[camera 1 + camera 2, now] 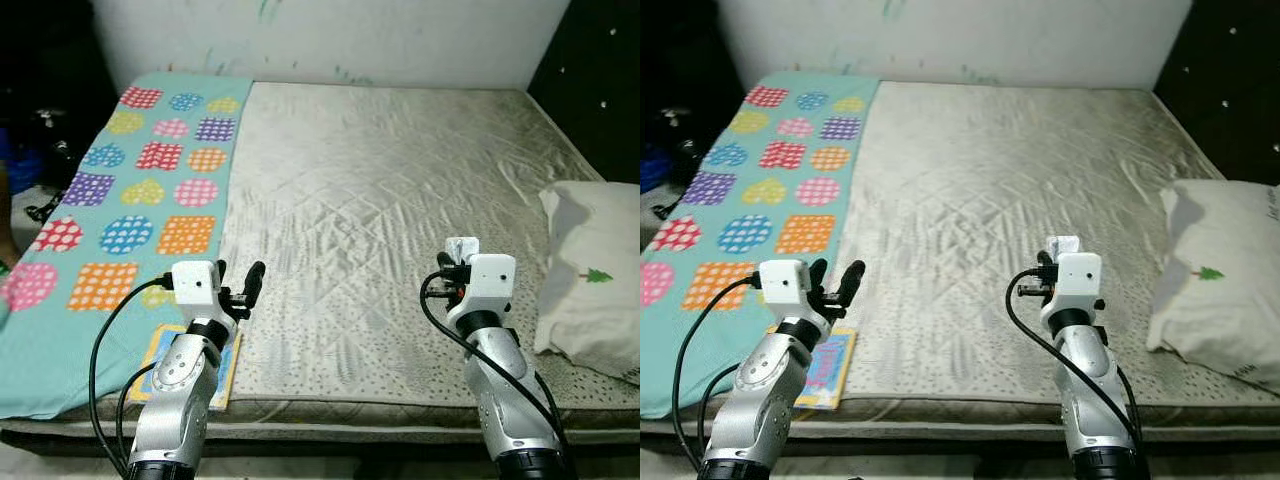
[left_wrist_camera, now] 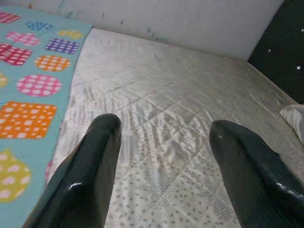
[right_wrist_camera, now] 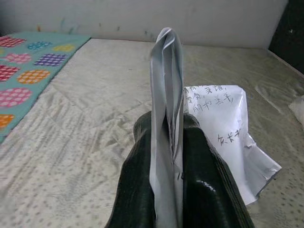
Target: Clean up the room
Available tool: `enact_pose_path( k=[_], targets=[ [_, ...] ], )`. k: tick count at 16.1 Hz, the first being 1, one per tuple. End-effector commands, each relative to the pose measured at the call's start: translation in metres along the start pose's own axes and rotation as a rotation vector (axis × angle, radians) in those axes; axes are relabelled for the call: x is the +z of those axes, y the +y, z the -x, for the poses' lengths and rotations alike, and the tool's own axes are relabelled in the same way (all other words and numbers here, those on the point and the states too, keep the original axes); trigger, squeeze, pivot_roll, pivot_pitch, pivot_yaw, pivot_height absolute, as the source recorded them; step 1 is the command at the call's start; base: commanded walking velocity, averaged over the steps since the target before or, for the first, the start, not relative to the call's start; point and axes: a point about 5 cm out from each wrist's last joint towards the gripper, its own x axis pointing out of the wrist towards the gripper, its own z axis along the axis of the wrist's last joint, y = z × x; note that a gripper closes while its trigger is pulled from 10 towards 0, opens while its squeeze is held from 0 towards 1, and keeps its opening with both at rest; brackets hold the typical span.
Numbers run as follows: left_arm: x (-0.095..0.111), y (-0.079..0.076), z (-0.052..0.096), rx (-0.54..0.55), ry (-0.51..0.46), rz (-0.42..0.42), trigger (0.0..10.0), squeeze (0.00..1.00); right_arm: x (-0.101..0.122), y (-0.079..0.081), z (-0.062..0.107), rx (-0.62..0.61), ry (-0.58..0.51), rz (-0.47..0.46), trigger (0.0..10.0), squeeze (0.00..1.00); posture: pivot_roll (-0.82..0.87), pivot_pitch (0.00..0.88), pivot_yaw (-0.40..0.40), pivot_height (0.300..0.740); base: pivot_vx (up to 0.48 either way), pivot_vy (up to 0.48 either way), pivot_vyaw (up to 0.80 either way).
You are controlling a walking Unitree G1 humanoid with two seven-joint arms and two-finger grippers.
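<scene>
Paper (image 3: 166,118), a crumpled handwritten sheet, stands pinched between the fingers of the right gripper (image 3: 176,142), held above the near part of the bed (image 1: 400,180). It looks light, limp and easily torn, so a firm pinch on the bunched fold seems the safest hold; loose flaps may catch air. The left gripper (image 1: 240,285) hovers released, fingers spread with nothing between them, near the patterned teal blanket (image 1: 130,200) and a colourful book (image 1: 225,375) at the bed's edge. A white pillow (image 1: 590,280) lies to the right.
</scene>
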Motion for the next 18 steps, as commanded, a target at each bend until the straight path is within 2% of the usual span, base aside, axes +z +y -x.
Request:
enact_pose_path(
  k=[1, 18],
  targets=[
    [-0.0012, 0.0012, 0.0007, 0.004, 0.006, -0.002, 10.0, 0.0, 0.0002, -0.0023, -0.0001, -0.005, 0.0, 0.007, 10.0, 0.0, -0.15, 0.09, -0.018, 0.74, 0.0, 0.322, 0.0],
    [-0.0012, 0.0012, -0.0001, 0.009, 0.007, 0.006, 10.0, 0.0, -0.0014, -0.0031, 0.0005, -0.007, 0.008, 0.01, 10.0, 0.0, -0.15, 0.1, -0.015, 0.74, 0.0, 0.355, 0.0]
  ],
)
